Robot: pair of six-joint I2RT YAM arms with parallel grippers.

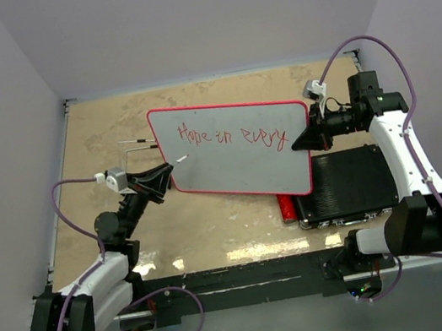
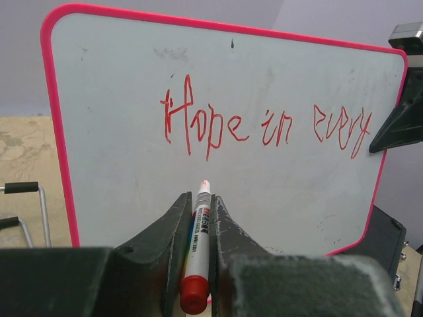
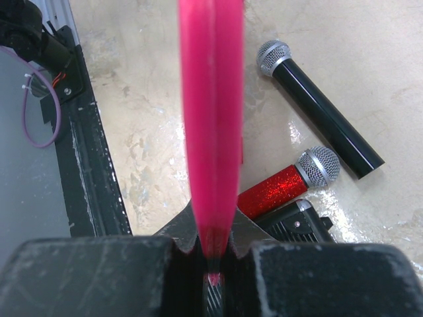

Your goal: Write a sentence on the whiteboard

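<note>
Red sentence [image 2: 264,125]: "Hope in every" is written in one line across the upper half of the board [image 1: 235,150]; the first letter is at 9 o'clock and the last at 3 o'clock.
Board: it is held raised and tilted at table centre, with the written face turned toward the left arm.
Right gripper [image 1: 298,141]: it is clamped tight on the board's red frame at the 3 o'clock edge; in the wrist view the frame [image 3: 210,99] is seen pinched between both fingers.
Left gripper [image 2: 200,198]: it is closed on a marker [image 2: 197,244], with the red cap at the rear and the tip forward. It is placed at the board's 9 o'clock side.
Marker tip: it is pointed at the face just below "Hope"; contact cannot be told.
Case [image 1: 349,186]: it lies flat at 4 o'clock from the board.
Mics: a red one [image 3: 291,185] lies just beside the case; a black one [image 3: 317,109] lies near it, apart.
</note>
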